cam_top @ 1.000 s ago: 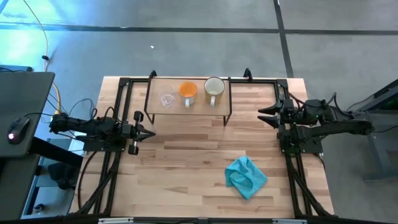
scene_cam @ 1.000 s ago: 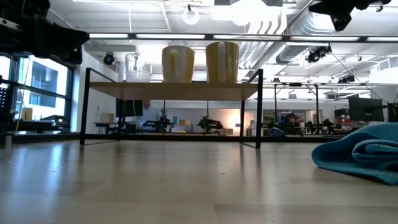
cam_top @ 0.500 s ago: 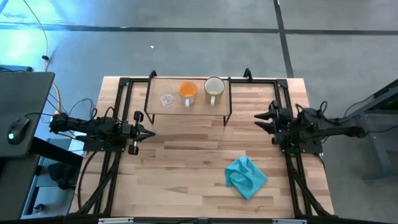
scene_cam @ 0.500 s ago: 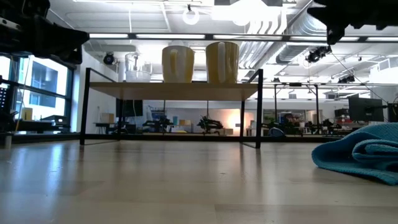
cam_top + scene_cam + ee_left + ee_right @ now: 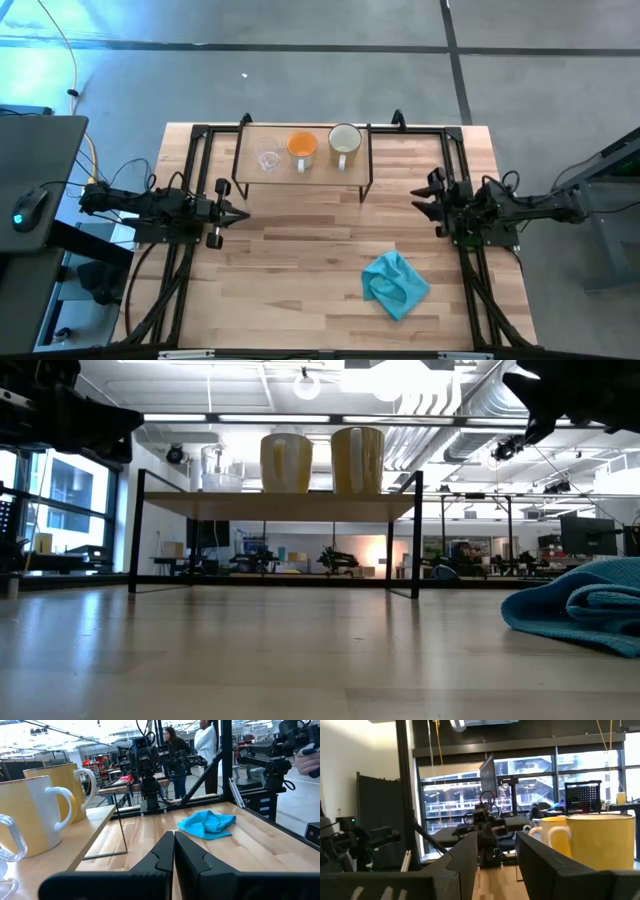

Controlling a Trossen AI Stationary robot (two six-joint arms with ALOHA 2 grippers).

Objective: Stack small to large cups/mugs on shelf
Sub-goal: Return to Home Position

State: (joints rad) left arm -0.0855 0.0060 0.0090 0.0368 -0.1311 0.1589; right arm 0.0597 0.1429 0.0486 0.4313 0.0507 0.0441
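The shelf (image 5: 352, 170) stands at the table's far middle on thin black legs. On it, in a row from left to right, stand the clear glass cup (image 5: 268, 160), the orange mug (image 5: 302, 147) and the cream-white mug (image 5: 344, 142), each resting on its base (image 5: 286, 488). My left gripper (image 5: 240, 213) is shut and hovers at the table's left, nearer than the shelf's left end. My right gripper (image 5: 420, 200) is open and hovers right of the shelf's right end, pointing left. Neither touches anything.
A crumpled teal-blue cloth (image 5: 396, 284) lies on the table's near right part, also in the low view as the cloth (image 5: 585, 610). Black arm frames run along the left and right table edges. Bare wood (image 5: 300, 250) stretches between the arms, in front of the shelf.
My right gripper has drifted a little toward the table's near edge and sunk slightly, still open and pointing left. The left arm, the cups and the cloth have stayed put.
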